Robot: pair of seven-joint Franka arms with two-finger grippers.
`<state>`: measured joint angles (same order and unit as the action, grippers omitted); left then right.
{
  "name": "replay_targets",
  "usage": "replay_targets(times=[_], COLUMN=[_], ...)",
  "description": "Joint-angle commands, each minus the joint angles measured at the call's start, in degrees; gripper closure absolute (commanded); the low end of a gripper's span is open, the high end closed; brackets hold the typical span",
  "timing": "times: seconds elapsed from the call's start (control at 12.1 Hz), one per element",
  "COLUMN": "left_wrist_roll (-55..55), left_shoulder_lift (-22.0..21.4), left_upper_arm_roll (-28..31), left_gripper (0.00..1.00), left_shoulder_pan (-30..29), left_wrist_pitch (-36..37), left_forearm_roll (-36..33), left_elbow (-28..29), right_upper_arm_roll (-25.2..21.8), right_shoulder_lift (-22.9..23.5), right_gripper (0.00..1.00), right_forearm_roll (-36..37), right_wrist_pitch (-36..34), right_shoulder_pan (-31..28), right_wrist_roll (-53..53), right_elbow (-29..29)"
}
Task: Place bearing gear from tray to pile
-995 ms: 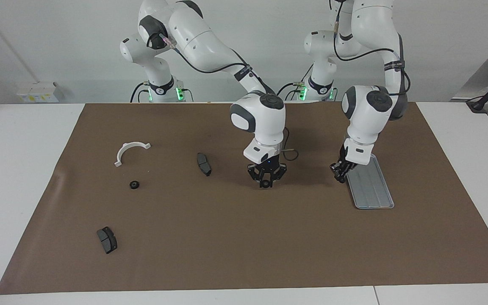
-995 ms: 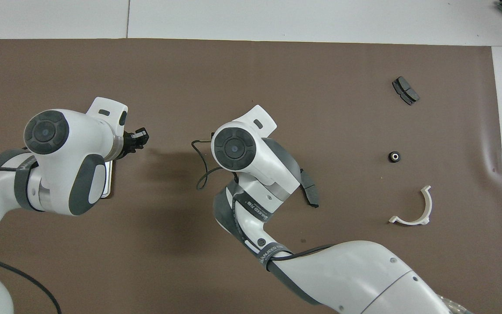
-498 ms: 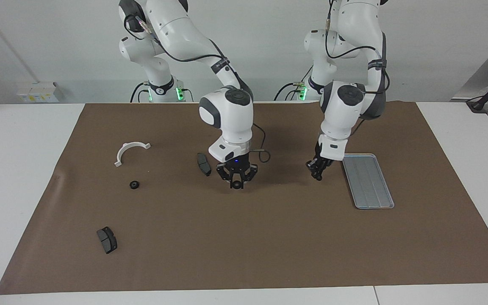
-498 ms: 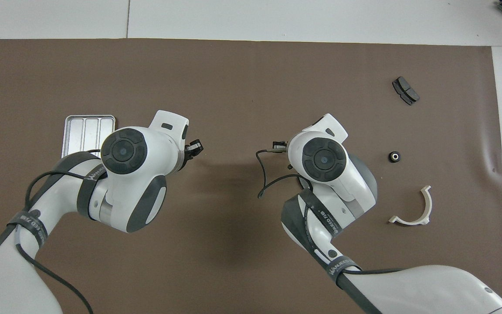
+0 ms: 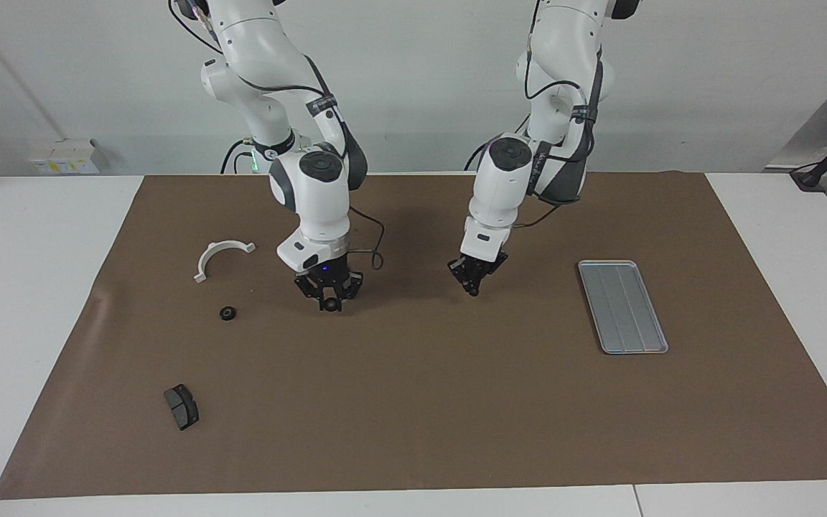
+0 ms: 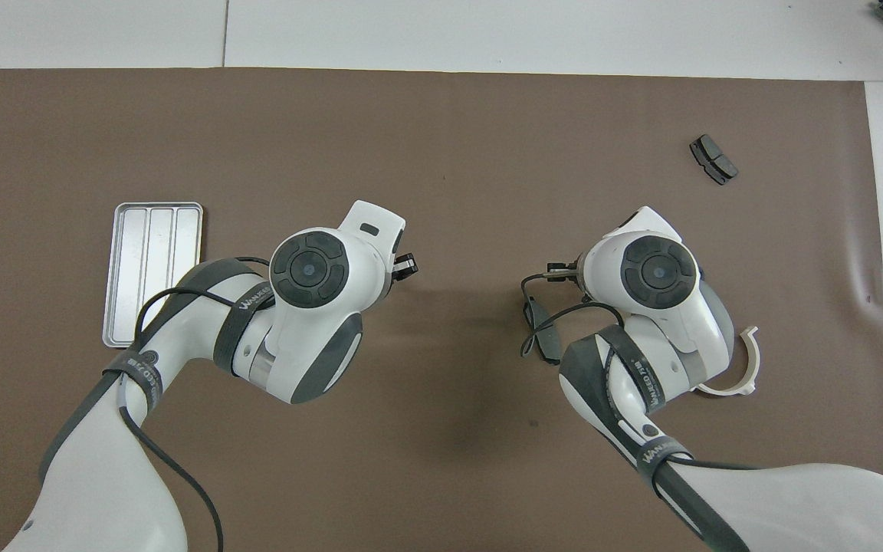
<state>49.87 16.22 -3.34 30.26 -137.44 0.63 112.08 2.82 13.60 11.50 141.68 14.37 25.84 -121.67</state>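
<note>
My right gripper [image 5: 328, 304] hangs low over the mat, shut on a small black round bearing gear [image 5: 328, 307]. It is beside the pile: a white half-ring bracket [image 5: 221, 255] [image 6: 748, 360], a second small black gear [image 5: 227, 313] on the mat, and a dark curved pad [image 5: 181, 406] [image 6: 713, 159]. Another dark pad [image 6: 541, 349] shows only from overhead, next to the right wrist. The grey ridged tray [image 5: 622, 305] [image 6: 152, 272] lies bare toward the left arm's end. My left gripper [image 5: 472, 288] [image 6: 405, 264] hangs shut and holds a small black part over the mat's middle.
A brown mat [image 5: 413, 402] covers most of the white table [image 5: 33, 287]. A loose cable [image 6: 533, 307] loops off the right wrist. From overhead the right arm hides its own gripper and the gear on the mat.
Both arms swung toward the right arm's end. The right gripper carried the gear from mid-mat to beside the pile. The left gripper left the tray's edge for the mat's middle.
</note>
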Motion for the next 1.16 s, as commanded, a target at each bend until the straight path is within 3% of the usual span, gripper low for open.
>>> replay_targets(times=[0.0,0.08,0.17,0.33,0.5,0.58,0.75,0.83,0.91,1.08], left_wrist_roll=[0.1,0.1,0.2,0.1,-1.2,-3.4,-10.8,-15.4,-20.3,-30.4], left_shoulder_lift=[1.1,1.2,1.2,0.5,-2.8,-5.4,-8.0,-8.2,-8.2,-9.1], left_upper_arm_roll=[0.9,0.9,1.0,1.1,1.5,1.3,1.2,1.2,1.2,1.5], left_gripper=[0.31,0.11,0.06,0.06,0.06,0.06,0.06,0.06,0.06,0.06], left_shoulder_pan=[0.7,0.7,0.7,-0.4,-5.5,-9.0,-15.1,-18.4,-21.4,-26.6], left_wrist_pitch=[0.2,0.5,1.3,4.3,10.0,12.5,17.7,20.6,23.2,28.1], left_forearm_roll=[0.2,0.0,-0.1,-0.1,-0.3,-0.2,0.2,0.2,0.4,2.7], left_elbow=[-2.1,-2.2,-2.7,-3.8,-5.6,-5.8,-7.1,-8.6,-10.1,-12.6], right_upper_arm_roll=[1.0,1.0,0.9,0.9,0.9,0.9,0.9,0.9,1.0,1.1], right_shoulder_lift=[-2.9,-3.2,-3.7,-3.9,-4.4,-4.4,-4.4,-4.7,-5.5,-5.8], right_gripper=[1.0,1.0,1.0,1.0,1.0,0.9,0.3,0.08,0.02,0.01], right_forearm_roll=[-4.1,-4.5,-4.5,-4.5,-4.5,-4.5,-4.5,-4.5,-4.6,-5.3], right_wrist_pitch=[-1.8,-2.9,-3.3,-4.4,-4.6,-4.7,-5.3,-5.4,-5.4,-6.3], right_shoulder_pan=[-3.0,-3.1,-3.4,-4.6,-5.1,-5.2,-5.1,-5.1,-5.0,-4.3], right_wrist_roll=[-7.1,-7.8,-8.2,-10.4,-10.6,-10.6,-10.4,-10.4,-10.1,-9.9], right_elbow=[-3.2,-3.8,-4.4,-5.2,-5.9,-6.0,-5.7,-5.4,-5.2,-3.3])
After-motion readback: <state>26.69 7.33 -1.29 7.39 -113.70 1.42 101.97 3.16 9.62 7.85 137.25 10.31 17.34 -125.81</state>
